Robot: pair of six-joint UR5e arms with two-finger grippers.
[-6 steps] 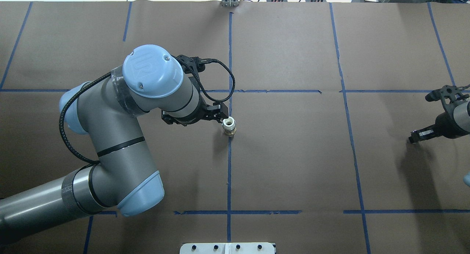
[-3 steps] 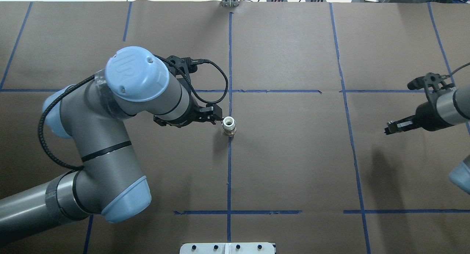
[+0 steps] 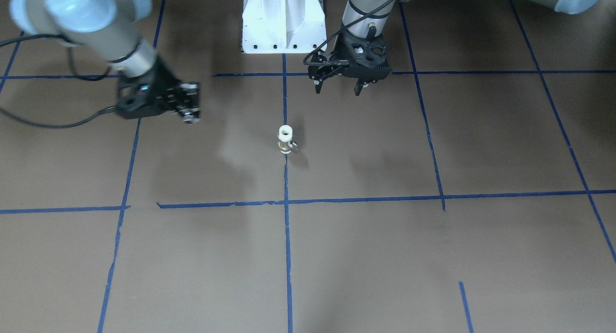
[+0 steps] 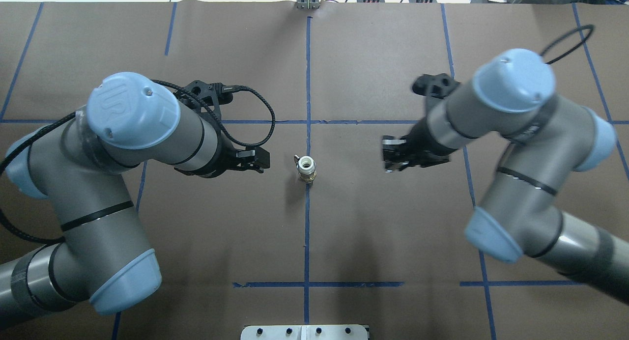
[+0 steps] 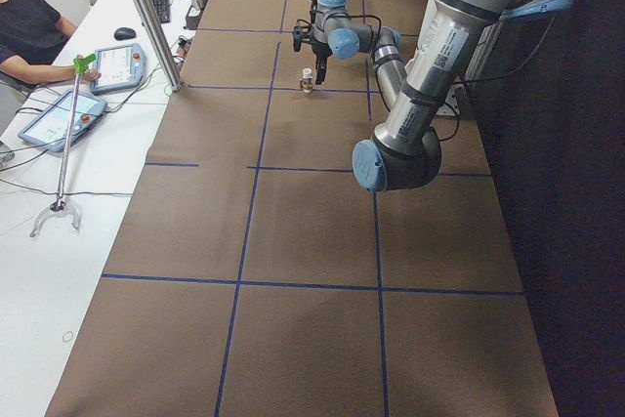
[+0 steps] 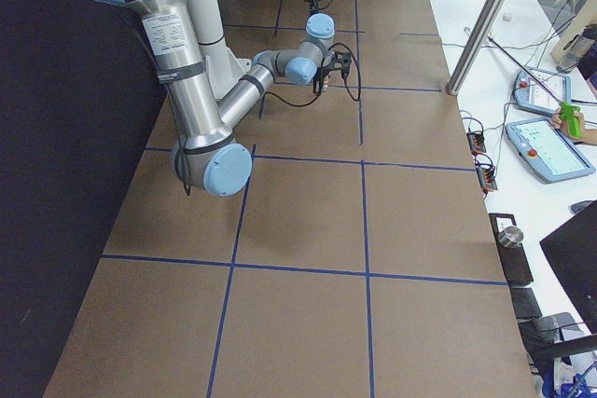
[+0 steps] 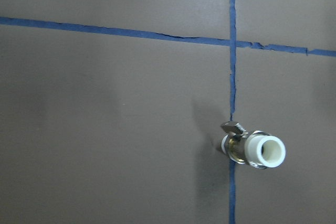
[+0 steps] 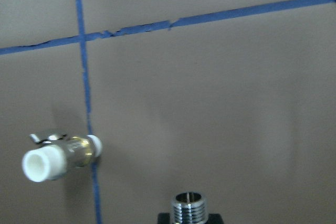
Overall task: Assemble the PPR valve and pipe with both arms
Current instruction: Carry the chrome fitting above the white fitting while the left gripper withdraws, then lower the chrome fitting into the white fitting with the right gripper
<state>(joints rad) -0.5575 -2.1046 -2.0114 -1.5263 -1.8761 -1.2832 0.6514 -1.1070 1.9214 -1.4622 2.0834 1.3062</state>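
Note:
The PPR valve (image 4: 306, 169) stands upright on the centre blue tape line, with a white end on top, a brass middle and a small side stem. It also shows in the front view (image 3: 285, 139) and in both wrist views (image 7: 254, 149) (image 8: 58, 158). My left gripper (image 4: 259, 161) (image 3: 337, 87) hangs a short way to the valve's left, open and empty. My right gripper (image 4: 391, 158) (image 3: 189, 110) is to the valve's right, farther off. It is shut on the silver threaded pipe (image 8: 189, 206), whose open end shows at the bottom of the right wrist view.
Brown paper with blue tape lines (image 4: 307, 222) covers the table. The white bolted pedestal (image 3: 284, 25) stands at the robot's side of the table. Both arms' elbows (image 4: 132, 109) (image 4: 513, 79) reach over the table on either side of the valve. Operators' tablets (image 5: 59, 119) lie beyond the far edge.
My left gripper has drawn back to the left, away from the valve. My right arm has swung in from the right edge toward the centre. The valve has not moved.

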